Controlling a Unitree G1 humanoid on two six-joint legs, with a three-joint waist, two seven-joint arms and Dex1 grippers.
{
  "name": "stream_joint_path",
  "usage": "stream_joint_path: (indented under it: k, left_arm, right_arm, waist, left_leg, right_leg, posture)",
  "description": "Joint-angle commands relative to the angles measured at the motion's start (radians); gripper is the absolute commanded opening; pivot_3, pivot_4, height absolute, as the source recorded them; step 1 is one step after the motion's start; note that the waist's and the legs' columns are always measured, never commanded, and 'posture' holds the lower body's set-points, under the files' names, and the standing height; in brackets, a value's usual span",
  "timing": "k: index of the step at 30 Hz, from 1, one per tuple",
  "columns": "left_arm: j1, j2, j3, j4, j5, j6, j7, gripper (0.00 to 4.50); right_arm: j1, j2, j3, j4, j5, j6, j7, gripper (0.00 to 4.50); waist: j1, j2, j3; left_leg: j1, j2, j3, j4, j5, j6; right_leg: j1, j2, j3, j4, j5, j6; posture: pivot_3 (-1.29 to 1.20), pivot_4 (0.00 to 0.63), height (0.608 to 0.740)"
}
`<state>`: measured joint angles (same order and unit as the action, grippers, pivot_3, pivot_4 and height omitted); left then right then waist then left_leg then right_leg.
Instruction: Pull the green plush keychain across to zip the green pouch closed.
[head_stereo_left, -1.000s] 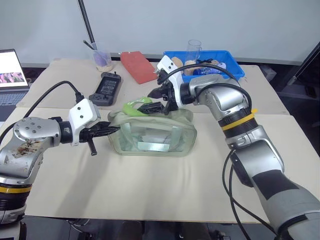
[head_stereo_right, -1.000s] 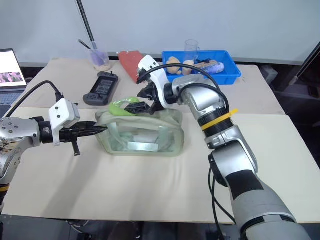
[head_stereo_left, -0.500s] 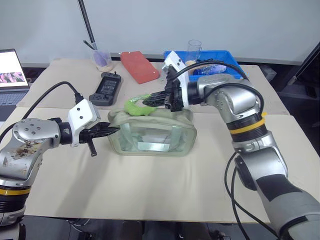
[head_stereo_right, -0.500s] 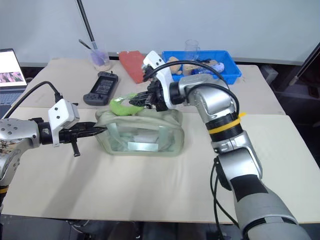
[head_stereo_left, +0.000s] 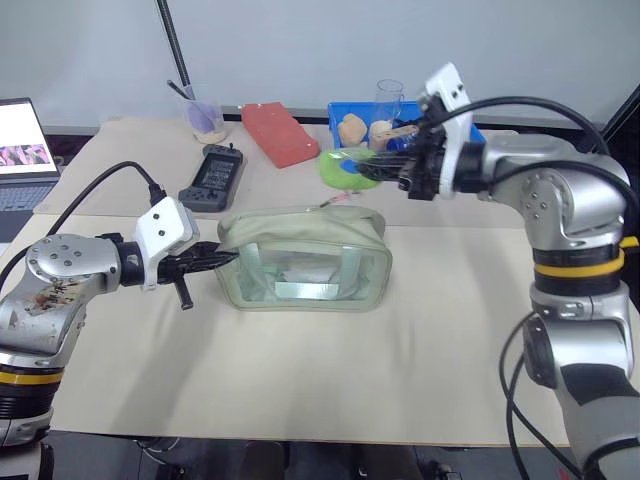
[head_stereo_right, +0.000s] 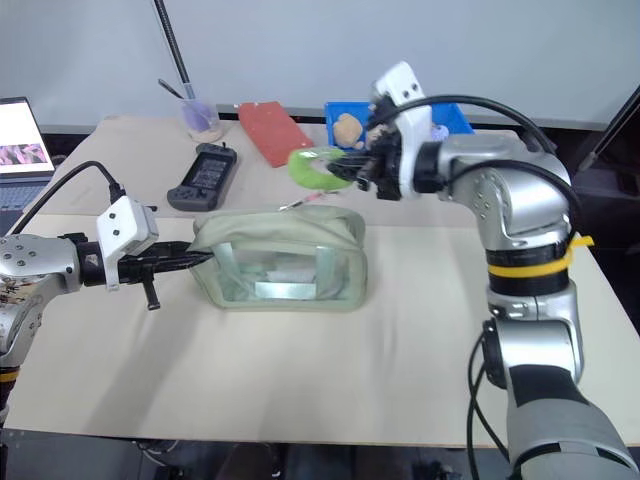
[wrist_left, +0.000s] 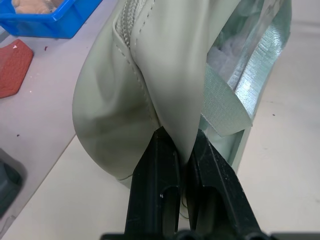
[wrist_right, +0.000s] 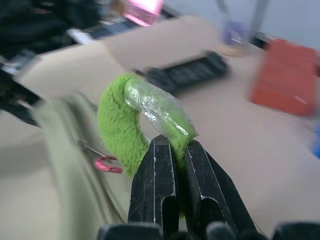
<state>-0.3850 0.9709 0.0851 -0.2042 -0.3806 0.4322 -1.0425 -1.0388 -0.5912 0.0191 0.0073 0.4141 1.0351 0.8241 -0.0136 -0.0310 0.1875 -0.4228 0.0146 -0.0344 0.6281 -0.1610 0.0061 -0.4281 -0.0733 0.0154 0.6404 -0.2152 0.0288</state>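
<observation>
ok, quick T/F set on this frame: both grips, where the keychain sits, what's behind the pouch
1. The right gripper is shut on the green plush keychain. True.
2. The left gripper is open and clear of the green pouch. False: it is shut, pinching the fabric at the pouch's end.
3. The keychain is held up off the table, behind the pouch. True.
4. The red block lies inside the blue tray. False: it lies on the table beside the tray.
5. A black handheld device lies on the table behind the pouch, to the robot's left. True.
6. The pouch is tipped onto its side. False: it stands upright, zipper on top.
</observation>
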Motion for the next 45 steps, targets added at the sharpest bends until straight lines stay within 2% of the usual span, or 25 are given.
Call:
stream_joint_path:
  k: [1,6,10,18,30,35,38,39,42,45]
  left_arm:
    - [-0.005,0.007,-0.010,0.019,0.026,-0.003,-0.005,0.00]
    - [-0.024,0.012,-0.016,0.050,0.033,-0.018,-0.016,0.00]
    - [-0.032,0.013,-0.028,0.061,0.038,-0.029,-0.024,0.00]
    - [-0.047,0.000,-0.040,0.067,0.046,-0.031,-0.031,0.00]
    - [-0.033,-0.005,-0.031,0.049,0.041,-0.026,-0.024,0.00]
    - [-0.031,-0.006,-0.030,0.044,0.041,-0.026,-0.023,0.00]
    - [-0.030,-0.009,-0.020,0.038,0.033,-0.024,-0.020,0.00]
    - [-0.031,-0.011,-0.014,0.036,0.026,-0.021,-0.018,0.39]
    - [-0.038,-0.014,0.011,0.026,-0.017,0.019,-0.028,1.42]
    - [-0.036,-0.014,0.034,0.018,-0.046,0.044,-0.035,2.86]
  right_arm:
    - [0.018,-0.042,-0.084,-0.047,-0.007,0.010,-0.071,0.02]
    - [0.145,-0.112,-0.170,-0.073,-0.010,-0.008,-0.139,0.02]
    - [0.238,-0.119,-0.209,-0.081,-0.009,-0.010,-0.184,0.02]
    - [0.394,-0.026,-0.240,-0.124,0.030,0.023,-0.271,0.02]
    - [0.571,0.161,-0.146,-0.162,0.051,0.011,-0.341,0.02]
    - [0.619,0.112,0.004,-0.177,-0.048,-0.132,-0.291,0.02]
    - [0.594,0.102,-0.004,-0.185,-0.041,-0.197,-0.260,0.02]
    - [0.583,0.096,-0.017,-0.190,-0.028,-0.204,-0.245,0.00]
    - [0.542,0.050,-0.064,-0.188,0.009,-0.226,-0.178,1.15]
    - [0.496,-0.053,-0.084,-0.178,0.022,-0.253,-0.073,2.22]
  waist:
    - [-0.001,0.000,0.000]
    - [0.002,0.000,0.000]
    - [0.000,0.000,0.000]
    - [0.000,0.000,0.000]
    - [-0.001,0.000,0.000]
    - [-0.002,0.000,0.000]
    - [-0.002,0.000,0.000]
    - [-0.002,0.000,0.000]
    - [-0.002,0.000,0.000]
    - [-0.001,0.000,0.000]
  left_leg:
    - [0.000,0.000,0.000,0.000,0.000,0.000]
    - [0.000,0.000,0.000,0.000,0.000,0.000]
    - [0.000,0.000,0.001,0.000,0.000,0.000]
    - [0.000,0.000,0.001,0.000,0.000,0.000]
    - [0.001,0.001,0.001,0.001,0.000,0.000]
    - [0.002,0.001,0.001,0.001,0.000,0.000]
    - [0.002,0.001,0.001,0.001,0.000,0.000]
    - [0.002,0.002,0.001,0.001,0.000,0.000]
    - [0.002,0.002,0.001,0.001,0.000,0.000]
    - [0.001,0.002,0.001,0.001,0.000,0.000]
  right_leg:
    - [0.000,0.000,0.000,0.000,0.000,0.000]
    - [0.000,0.000,0.000,0.000,0.000,0.001]
    - [0.001,0.000,0.000,-0.001,-0.001,0.001]
    - [0.001,0.000,0.001,-0.001,-0.002,0.004]
    - [0.002,0.001,0.001,0.000,-0.003,0.006]
    - [0.003,0.001,0.001,0.000,-0.004,0.006]
    - [0.003,0.001,0.001,0.000,-0.004,0.006]
    - [0.003,0.002,0.001,0.000,-0.004,0.006]
    - [0.002,0.002,0.001,0.000,-0.004,0.006]
    - [0.002,0.002,0.001,0.000,-0.004,0.006]
  posture:
    - [0.00,0.150,0.740]
    - [0.00,0.150,0.740]
    - [0.00,0.150,0.740]
    - [0.00,0.150,0.740]
    - [0.00,0.150,0.740]
    - [0.00,0.150,0.740]
    - [0.00,0.150,0.740]
    - [0.00,0.150,0.740]
    - [0.00,0.150,0.740]
    - [0.00,0.150,0.740]
